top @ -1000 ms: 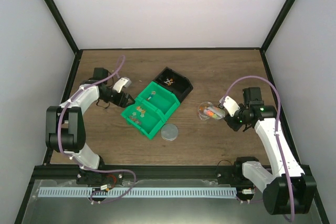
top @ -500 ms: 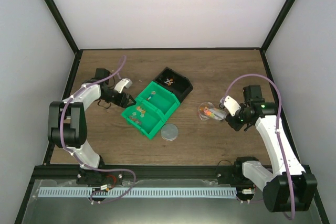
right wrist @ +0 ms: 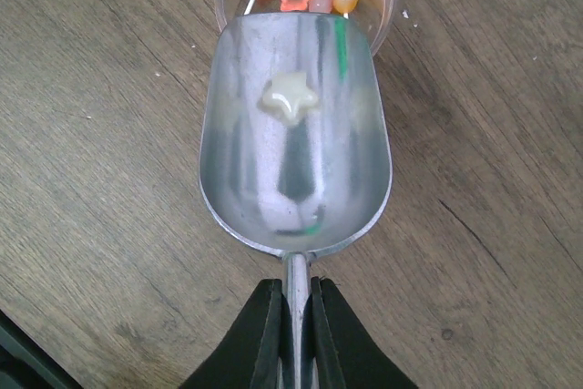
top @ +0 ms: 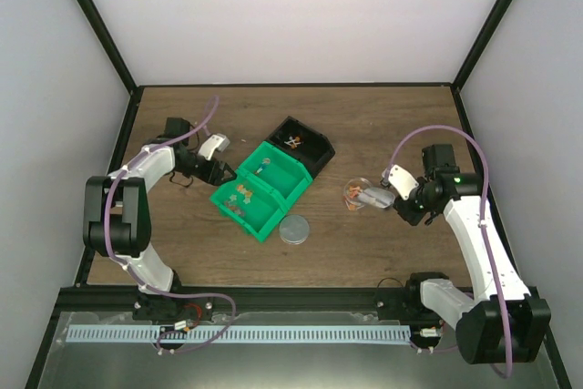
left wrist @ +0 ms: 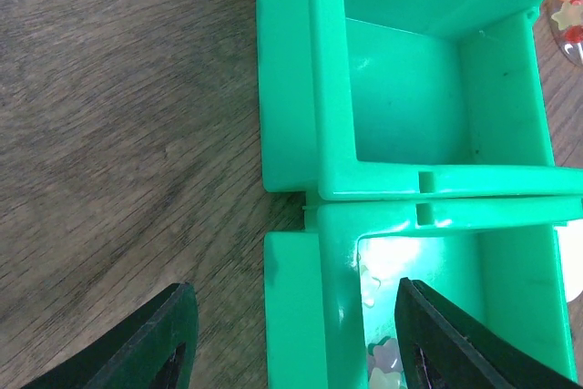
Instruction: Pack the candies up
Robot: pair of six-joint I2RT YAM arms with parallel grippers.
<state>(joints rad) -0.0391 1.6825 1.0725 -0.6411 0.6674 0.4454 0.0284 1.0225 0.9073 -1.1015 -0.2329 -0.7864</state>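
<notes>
Top cam: my left gripper [top: 219,173] is at the left end of the green bin [top: 264,190], mid-table [top: 182,243]. Black bin [top: 305,145] sits just beside the green bin's far end. Grey lid [top: 294,230] lies near its near-right corner. Clear tub [top: 355,202] stands toward the table's right edge w/ candies [top: 361,194] inside. My right gripper [top: 397,199] has the scoop [top: 376,196], bowl at the tub.

Left wrist cam: fingers [left wrist: 173,339] spread, 1 over the table, 1 over a bin compartment, bin wall between them. A few pale candies in that compartment.

Right wrist cam: jaws pressed together, pinching the scoop handle. 1 white star candy lies in the scoop bowl. Scoop lip overlaps the tub rim. Tub holds red, green, orange & pink-star candies.
</notes>
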